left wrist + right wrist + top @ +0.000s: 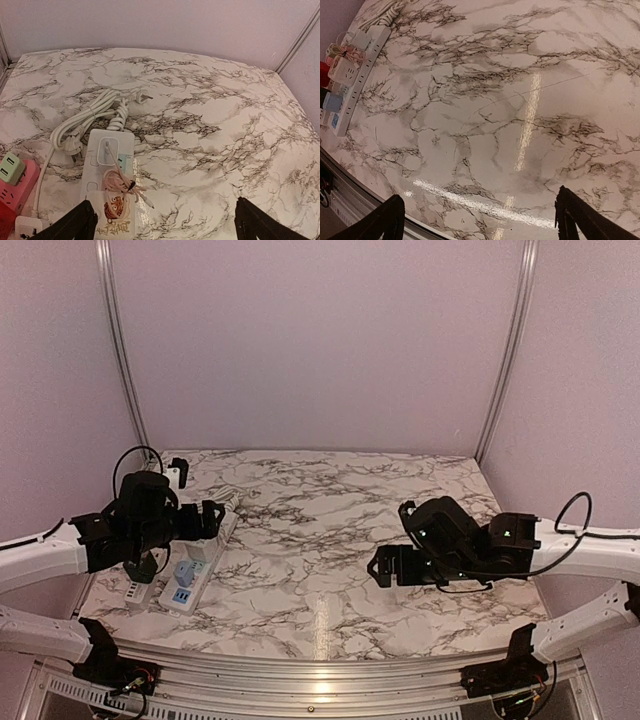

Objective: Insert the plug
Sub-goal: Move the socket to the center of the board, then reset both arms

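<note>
Both arms have their fingers spread wide and hold nothing. The left gripper point(165, 222) hangs over the white strip point(92, 170) at the left side of the table point(215, 125). The right gripper point(480, 217) is well apart from it, over bare marble.

A white plug point(107, 150) sits in the strip's far socket. A pink cable point(116, 180) is bunched up on the strip just beside it. I can't tell if the plug is pushed all the way in. A loose plug point(142, 96), on the end of a white cord point(85, 117), lies on the table past the strip.

I think the pink cable is the big worry. If a finger dips down and hooks a loop, lifting away could tug the plug right out. The strip looks light and nothing pins it down, so a push on the plug could make it slide or tip. The white cord is curled close by too, and it could snag a finger.
</note>
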Robot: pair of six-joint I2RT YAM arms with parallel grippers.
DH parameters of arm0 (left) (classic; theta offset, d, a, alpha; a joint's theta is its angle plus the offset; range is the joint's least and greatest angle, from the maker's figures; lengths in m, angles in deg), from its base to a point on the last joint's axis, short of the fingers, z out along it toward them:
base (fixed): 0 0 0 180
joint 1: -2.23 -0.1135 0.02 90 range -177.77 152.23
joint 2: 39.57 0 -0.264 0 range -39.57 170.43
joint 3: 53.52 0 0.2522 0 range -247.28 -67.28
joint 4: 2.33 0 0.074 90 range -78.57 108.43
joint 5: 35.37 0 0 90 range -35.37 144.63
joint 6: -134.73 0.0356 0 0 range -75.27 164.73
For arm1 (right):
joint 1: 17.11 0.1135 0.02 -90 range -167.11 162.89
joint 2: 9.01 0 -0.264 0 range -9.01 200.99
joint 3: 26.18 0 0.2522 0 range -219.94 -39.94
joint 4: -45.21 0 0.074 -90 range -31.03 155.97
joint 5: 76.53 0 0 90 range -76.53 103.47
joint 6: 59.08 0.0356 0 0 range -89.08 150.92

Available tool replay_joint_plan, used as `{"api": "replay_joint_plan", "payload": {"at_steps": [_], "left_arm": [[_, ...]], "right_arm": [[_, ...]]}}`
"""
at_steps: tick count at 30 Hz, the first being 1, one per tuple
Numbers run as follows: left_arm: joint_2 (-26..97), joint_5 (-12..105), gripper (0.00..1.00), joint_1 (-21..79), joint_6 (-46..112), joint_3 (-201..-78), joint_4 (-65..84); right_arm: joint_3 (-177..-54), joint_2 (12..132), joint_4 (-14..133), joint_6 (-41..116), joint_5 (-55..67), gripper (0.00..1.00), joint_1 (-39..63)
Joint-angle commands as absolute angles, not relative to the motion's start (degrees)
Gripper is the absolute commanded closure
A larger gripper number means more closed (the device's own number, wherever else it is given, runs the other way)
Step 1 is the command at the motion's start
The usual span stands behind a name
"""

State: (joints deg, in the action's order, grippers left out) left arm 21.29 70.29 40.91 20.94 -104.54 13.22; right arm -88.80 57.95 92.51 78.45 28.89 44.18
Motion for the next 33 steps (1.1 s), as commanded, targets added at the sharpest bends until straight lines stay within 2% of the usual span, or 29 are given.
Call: {"api": "replay_joint_plan", "payload": {"at_steps": [1,9,19,22,27,30,33], "left_arm": [[14.5,66.8,0.01,43.3,23.1,-107.8,20.7],[1.3,64.1,0.01,43.3,28.5,-107.5,27.6],[-4.3,69.0,0.01,43.2,29.9,-106.6,34.1],[-3.1,71.0,0.01,43.0,30.4,-107.0,34.3],[0.5,68.3,0.01,40.2,30.6,-107.6,33.5],[1.9,67.4,0.01,37.1,30.8,-108.5,33.3],[2.6,64.7,0.01,33.0,31.5,-109.7,33.3]], "right_arm": [[-93.1,50.9,97.3,75.5,32.9,0.01,44.5],[-94.1,38.8,102.0,73.2,40.2,0.01,44.5],[-91.9,19.4,92.9,61.6,43.3,0.02,44.5],[-92.4,21.0,91.4,58.4,48.5,0.02,44.4],[-95.9,31.3,92.8,56.1,62.8,0.02,44.0],[-97.3,34.9,90.4,53.1,59.1,0.02,40.0],[-97.5,37.3,89.7,51.8,51.0,0.01,29.7]]}}
